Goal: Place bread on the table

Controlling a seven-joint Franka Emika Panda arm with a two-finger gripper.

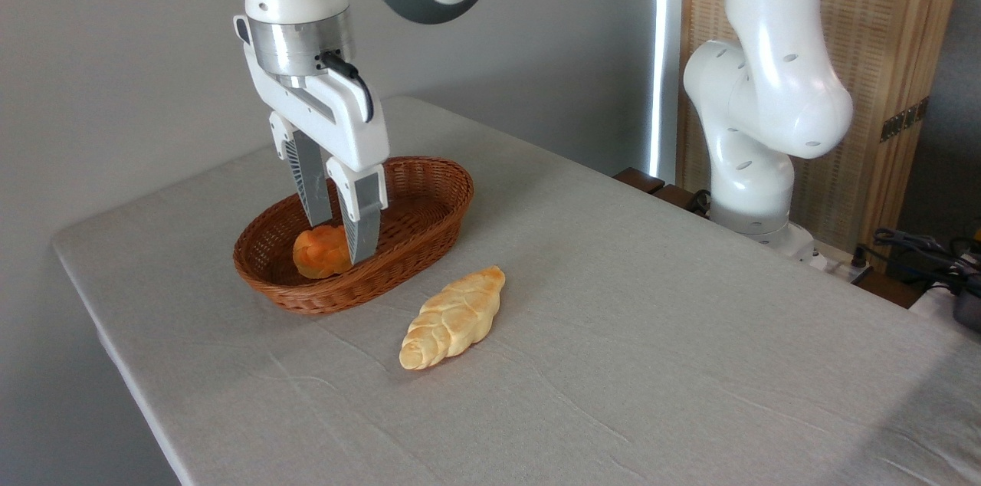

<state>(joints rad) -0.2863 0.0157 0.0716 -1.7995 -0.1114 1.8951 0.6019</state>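
Fixed camera showed the gripper [342, 241] above the basket [429, 187], fingers open over the bread [318, 252], pale braided loaf [452, 317] lying beside it on the table [651, 333].

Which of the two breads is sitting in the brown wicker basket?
The small round deep-orange bun, below the gripper fingers inside the wicker basket. The longer pale-yellow braided loaf lies outside it on the grey table.

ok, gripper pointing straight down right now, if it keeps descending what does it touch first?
Most likely the orange bun: the gripper's fingers are above it, over the wicker basket. The basket floor comes right after. From this single view I can't tell whether the fingers already touch the bun.
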